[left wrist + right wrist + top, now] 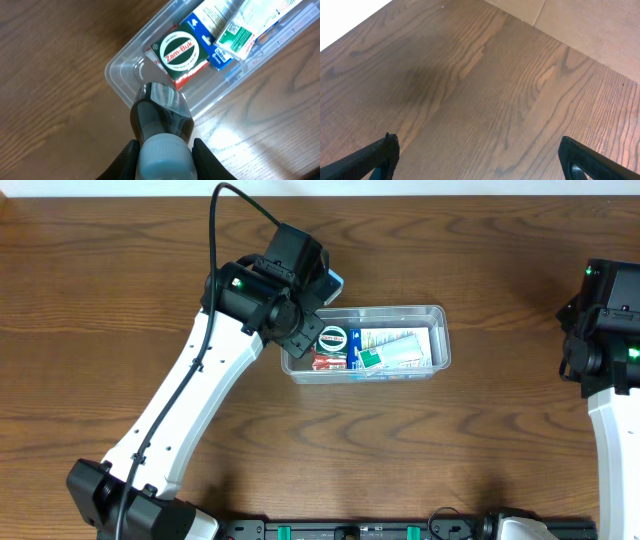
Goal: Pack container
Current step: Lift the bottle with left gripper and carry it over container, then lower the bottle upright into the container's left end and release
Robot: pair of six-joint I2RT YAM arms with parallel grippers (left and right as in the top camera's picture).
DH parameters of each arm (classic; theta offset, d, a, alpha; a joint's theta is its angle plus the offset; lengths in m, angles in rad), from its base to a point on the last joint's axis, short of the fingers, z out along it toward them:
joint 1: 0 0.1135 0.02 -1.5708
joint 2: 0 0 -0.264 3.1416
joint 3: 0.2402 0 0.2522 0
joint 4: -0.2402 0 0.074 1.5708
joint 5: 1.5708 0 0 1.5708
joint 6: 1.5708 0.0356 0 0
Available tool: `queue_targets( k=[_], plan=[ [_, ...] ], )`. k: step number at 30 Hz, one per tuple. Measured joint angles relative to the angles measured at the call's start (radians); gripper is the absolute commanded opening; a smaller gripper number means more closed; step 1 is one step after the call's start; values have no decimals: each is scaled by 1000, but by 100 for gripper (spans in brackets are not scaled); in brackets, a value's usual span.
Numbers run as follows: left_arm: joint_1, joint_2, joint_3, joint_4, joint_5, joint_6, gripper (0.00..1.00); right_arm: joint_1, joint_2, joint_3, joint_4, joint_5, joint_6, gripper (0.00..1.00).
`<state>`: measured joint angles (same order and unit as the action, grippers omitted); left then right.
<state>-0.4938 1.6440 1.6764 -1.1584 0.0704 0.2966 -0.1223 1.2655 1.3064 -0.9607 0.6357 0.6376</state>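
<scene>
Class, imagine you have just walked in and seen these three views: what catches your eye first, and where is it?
The clear container sits in the middle of the table, partly filled with small packs; the green Zam-Buk tin near its left end is the boldest. The left gripper holds a dark bottle with a pale cap over that end. The right gripper hangs open over bare wood at the table's right.

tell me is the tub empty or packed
Partly filled: the container holds a Zam-Buk box and packets; the left gripper holds a bottle over it.
</scene>
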Motion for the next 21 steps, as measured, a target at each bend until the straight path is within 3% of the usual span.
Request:
queue_targets(
  k=[21],
  plan=[
    [1, 157, -16, 67, -3, 89, 16, 0, 0, 0, 0, 0, 0, 99]
  ],
)
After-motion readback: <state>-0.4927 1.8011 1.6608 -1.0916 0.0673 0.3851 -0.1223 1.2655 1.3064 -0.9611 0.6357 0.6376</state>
